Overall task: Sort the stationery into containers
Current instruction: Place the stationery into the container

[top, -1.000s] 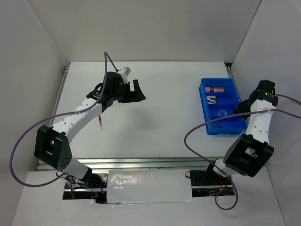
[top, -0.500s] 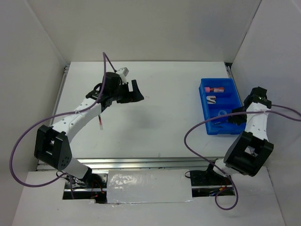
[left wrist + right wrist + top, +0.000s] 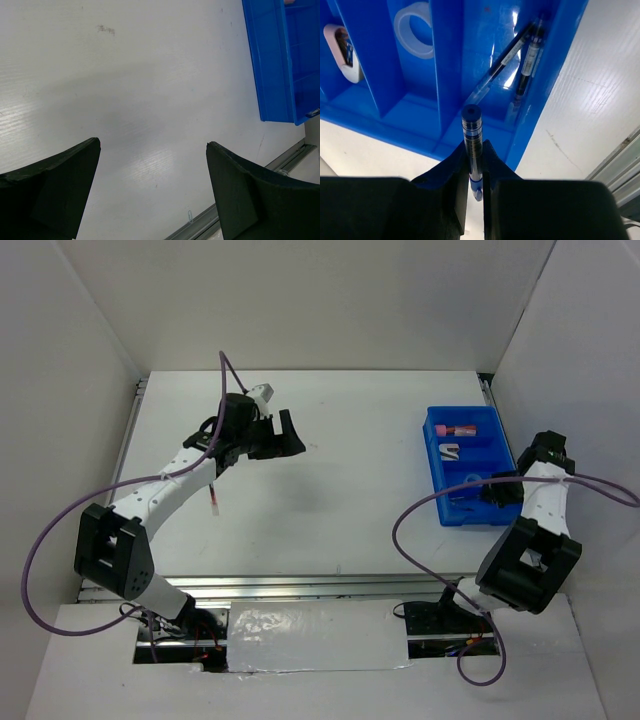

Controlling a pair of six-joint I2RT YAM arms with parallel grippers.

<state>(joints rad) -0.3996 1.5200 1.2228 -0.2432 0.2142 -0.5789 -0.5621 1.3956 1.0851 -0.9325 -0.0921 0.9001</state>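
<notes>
The blue bin stands at the table's right. My right gripper hovers over its near end, shut on a dark-blue pen that sticks out past the fingertips toward the bin's end compartment. Two more dark pens lie in that compartment. A clear tape ring sits in the neighbouring slot and a pink marker lies at the far end. My left gripper hangs open above bare table, nothing between its fingers. A thin red pen lies on the table beside the left forearm.
White walls close in the table on three sides. A metal rail runs along the near edge, with a small paperclip lying just before it. The bin's side wall shows at the right of the left wrist view.
My right gripper has drawn back toward the near end of the bin and come lower with the pen still in it. The left arm has barely moved.
</notes>
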